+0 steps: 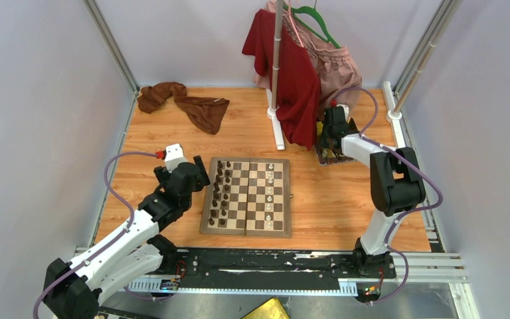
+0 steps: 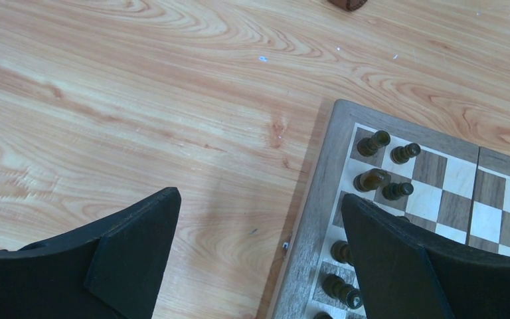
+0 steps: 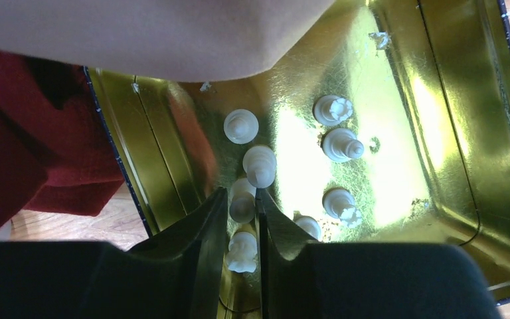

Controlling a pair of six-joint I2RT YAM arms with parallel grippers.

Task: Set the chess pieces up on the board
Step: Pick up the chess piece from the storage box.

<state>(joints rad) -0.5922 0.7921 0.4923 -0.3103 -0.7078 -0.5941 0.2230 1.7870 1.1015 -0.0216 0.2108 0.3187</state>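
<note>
Right claw (image 3: 242,194) pinches a cream chess piece (image 3: 242,211) inside a gold tin (image 3: 438,100). Left claw (image 2: 259,197), spread wide, hovers over the desk (image 2: 139,100) beside the board (image 1: 247,199).

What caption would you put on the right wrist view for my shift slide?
Right hand straddling one cream-white chess piece in the gold tray, more pieces loose around it.
</note>
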